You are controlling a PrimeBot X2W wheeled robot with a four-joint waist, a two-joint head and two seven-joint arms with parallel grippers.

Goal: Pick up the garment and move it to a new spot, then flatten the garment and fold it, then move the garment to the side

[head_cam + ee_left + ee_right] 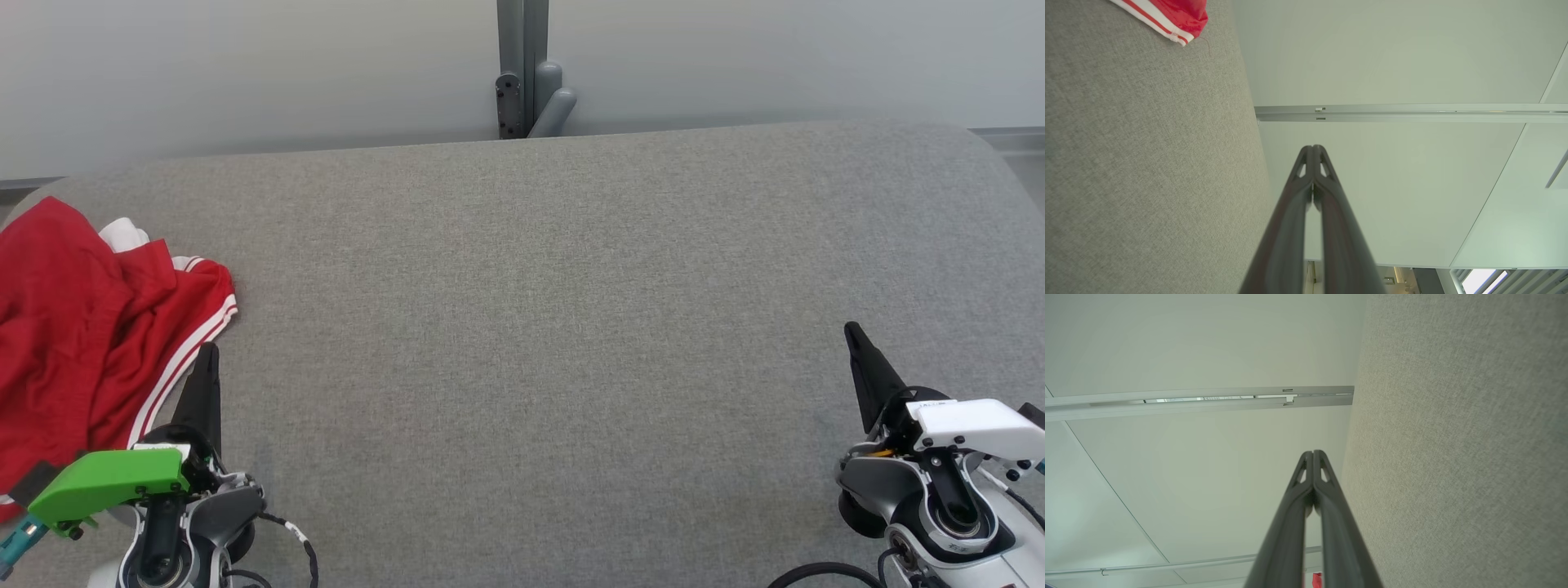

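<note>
The garment (73, 327) is red with white stripes along its hem and lies crumpled at the left edge of the grey table (539, 327). A corner of the garment (1175, 18) also shows at the top of the left wrist view. My left gripper (208, 355) stands just right of the garment's striped hem, shut and holding nothing. My right gripper (853, 333) is far off at the lower right of the table, also shut and holding nothing. In each wrist view the two fingertips press together, left gripper (1313, 148) and right gripper (1313, 453).
The grey fabric table spreads wide between the two grippers. A grey post with a bracket (526, 82) stands behind the table's far edge against a pale wall (245, 73).
</note>
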